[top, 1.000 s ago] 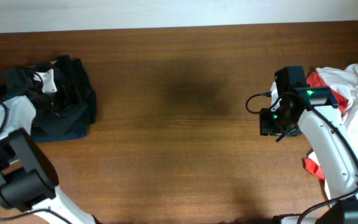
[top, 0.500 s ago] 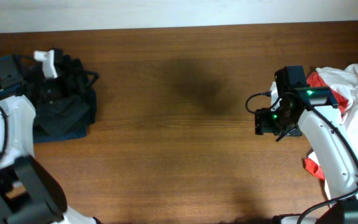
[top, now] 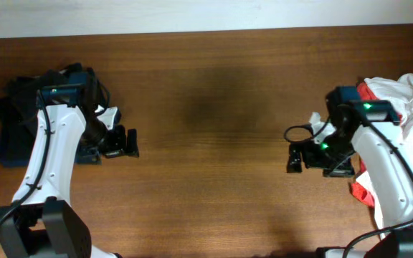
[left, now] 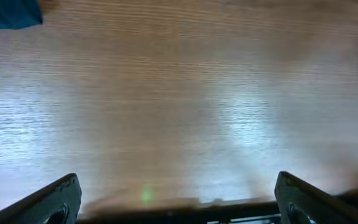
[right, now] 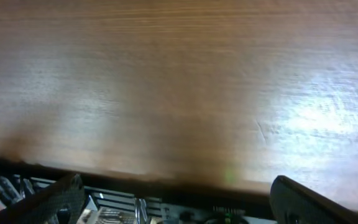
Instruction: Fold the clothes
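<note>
A dark pile of folded clothes, navy and black, lies at the table's left end. Its blue corner shows in the left wrist view. A loose heap of white and red clothes lies at the right end. My left gripper is just right of the dark pile, pointing down at the table. It is open, with only bare wood between its fingers. My right gripper is left of the white heap, pointing down at the table. It is open and holds nothing.
Brown wooden table runs between the two piles. A red scrap of the heap sticks out beside the right arm. The right wrist view shows the table's edge with dark clutter below it.
My left arm swung off the dark pile to the right, over bare table. My right gripper opened wide and shifted a little toward the front.
</note>
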`<state>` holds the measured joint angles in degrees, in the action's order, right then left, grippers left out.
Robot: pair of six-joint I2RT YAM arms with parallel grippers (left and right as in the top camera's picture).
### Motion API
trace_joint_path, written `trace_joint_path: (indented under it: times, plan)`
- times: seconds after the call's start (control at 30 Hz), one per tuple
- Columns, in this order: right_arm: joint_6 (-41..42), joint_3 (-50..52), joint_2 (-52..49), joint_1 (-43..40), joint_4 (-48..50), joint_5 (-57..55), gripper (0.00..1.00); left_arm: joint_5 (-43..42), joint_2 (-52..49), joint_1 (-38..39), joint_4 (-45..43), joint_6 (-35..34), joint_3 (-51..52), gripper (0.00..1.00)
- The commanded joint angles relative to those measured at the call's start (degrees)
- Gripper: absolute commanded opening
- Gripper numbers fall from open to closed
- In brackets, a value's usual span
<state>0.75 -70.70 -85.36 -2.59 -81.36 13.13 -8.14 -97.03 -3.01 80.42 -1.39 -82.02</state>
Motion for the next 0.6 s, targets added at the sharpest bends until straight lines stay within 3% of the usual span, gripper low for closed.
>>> trace_joint_path:
  times: [0.0, 0.23, 0.43, 0.57]
  plan:
    - [-1.44, -0.83, 7.87, -3.58, 0.92, -0.26, 0.99, 1.99, 10.29, -0.02, -2.23, -1.2, 4.98, 0.99]
    - [-1.38, 5.07, 39.5, -5.97, 12.48, -1.64, 0.99, 4.0, 55.78, -0.02, -17.57, -1.22, 27.19, 0.99]
    - [-1.38, 8.26, 50.71, -5.95, 12.33, -3.89, 0.99, 4.35, 72.72, -0.02, -21.4, -1.2, 29.75, 0.99]
    - [-1.38, 8.26, 51.08, -5.95, 12.17, -3.89, 0.99, 4.37, 74.51, -0.02, -21.2, -1.2, 29.75, 0.99]
